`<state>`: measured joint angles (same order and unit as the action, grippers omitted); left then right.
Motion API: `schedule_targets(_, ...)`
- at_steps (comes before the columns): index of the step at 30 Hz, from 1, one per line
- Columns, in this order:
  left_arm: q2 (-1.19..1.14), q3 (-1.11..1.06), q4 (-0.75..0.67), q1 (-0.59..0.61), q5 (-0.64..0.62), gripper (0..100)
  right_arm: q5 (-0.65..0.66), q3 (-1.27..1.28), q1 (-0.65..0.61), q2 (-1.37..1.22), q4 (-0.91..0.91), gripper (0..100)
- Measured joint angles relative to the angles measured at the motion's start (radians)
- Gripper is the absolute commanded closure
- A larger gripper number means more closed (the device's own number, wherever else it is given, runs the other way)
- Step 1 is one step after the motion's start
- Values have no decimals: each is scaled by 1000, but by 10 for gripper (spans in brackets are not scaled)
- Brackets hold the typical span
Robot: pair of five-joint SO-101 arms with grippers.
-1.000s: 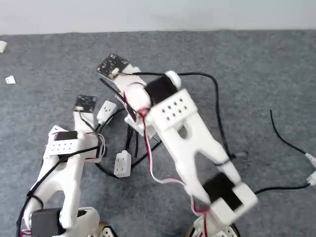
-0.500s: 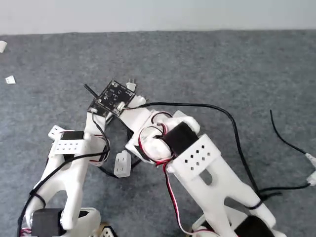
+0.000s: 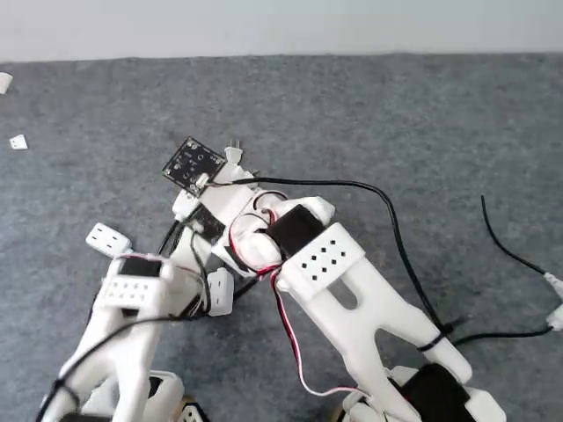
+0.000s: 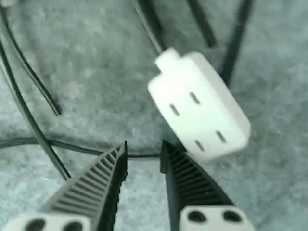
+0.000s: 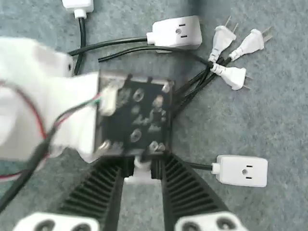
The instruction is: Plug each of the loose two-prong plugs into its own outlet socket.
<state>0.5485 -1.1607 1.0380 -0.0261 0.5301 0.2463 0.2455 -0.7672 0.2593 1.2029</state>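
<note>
High view: both arms crouch at centre-left of the grey carpet (image 3: 457, 132), with one outlet socket (image 3: 108, 238) at the left of the cluster and a loose plug (image 3: 233, 152) just right of the upper wrist board (image 3: 193, 165). Left wrist view has the left gripper (image 4: 143, 150) narrowly parted and empty, just beside a white socket block (image 4: 199, 108) among black cords (image 4: 29, 120). Right wrist view has the right gripper (image 5: 143, 162) against a circuit board (image 5: 137, 115), a small white piece (image 5: 139, 174) at its tip (gripped or not, I cannot tell), with three plugs (image 5: 233, 74) bunched beyond.
</note>
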Motion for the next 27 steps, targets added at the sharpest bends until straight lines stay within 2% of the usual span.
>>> schedule_targets(9, 345, -178, -5, -14, -35, 896, -8, 14, -5, -9, 2, 990)
schedule_targets(12, 393, -215, -68, -2, -155, 896, -86, 12, 0, -12, -17, 990)
schedule_targets(15, 413, -216, -112, 68, -347, 896, -189, 17, 2, -18, -38, 990)
schedule_targets(18, 420, -216, -121, 86, -523, 894, -279, 46, 29, -18, -64, 990)
schedule_targets(21, 420, -216, -126, 69, -626, 882, -327, 51, 68, -18, -74, 990)
schedule_targets(27, 420, -216, -110, -60, -747, 658, -341, 51, 123, -17, -64, 990)
